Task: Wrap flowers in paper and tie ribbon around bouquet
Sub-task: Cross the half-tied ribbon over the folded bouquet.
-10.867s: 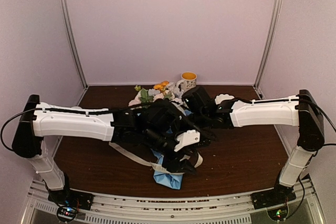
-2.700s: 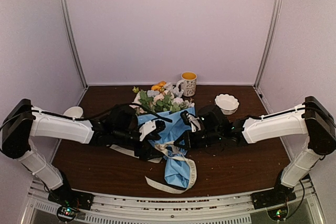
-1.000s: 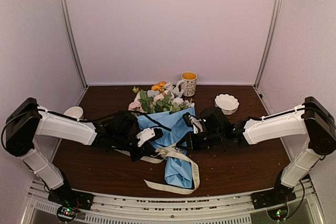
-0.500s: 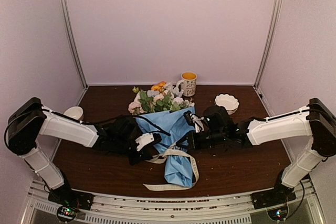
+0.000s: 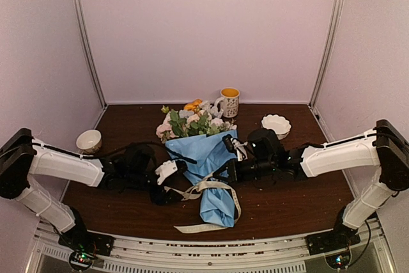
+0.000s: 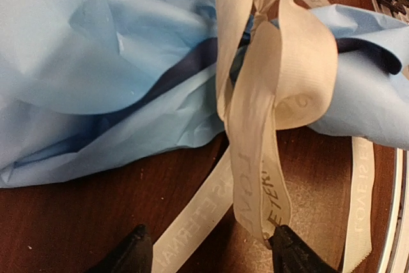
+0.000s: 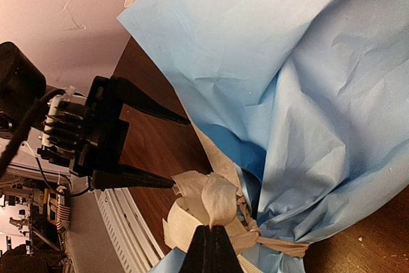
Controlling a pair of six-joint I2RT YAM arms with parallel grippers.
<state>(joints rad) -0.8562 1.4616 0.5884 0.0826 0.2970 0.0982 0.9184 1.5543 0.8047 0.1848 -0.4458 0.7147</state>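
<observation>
The bouquet lies on the brown table, its flowers toward the back and its light blue paper cone pointing at me. The cream lettered ribbon is knotted round the cone's waist, with one tail trailing near the front edge. My right gripper is shut on a ribbon loop right at the knot, against the paper. My left gripper stands open just left of the knot. A hanging ribbon loop touches one of its fingertips, and a flat strip lies between the two.
An orange-filled mug stands behind the flowers. A white scalloped bowl sits at the back right, just behind my right arm. A small bowl rests at the left, beside my left arm. The slotted front rail runs close to the ribbon tail.
My left gripper has opened, let go of the ribbon and drawn back to the left. My right gripper stays shut on its loop. The knot has stayed put.
</observation>
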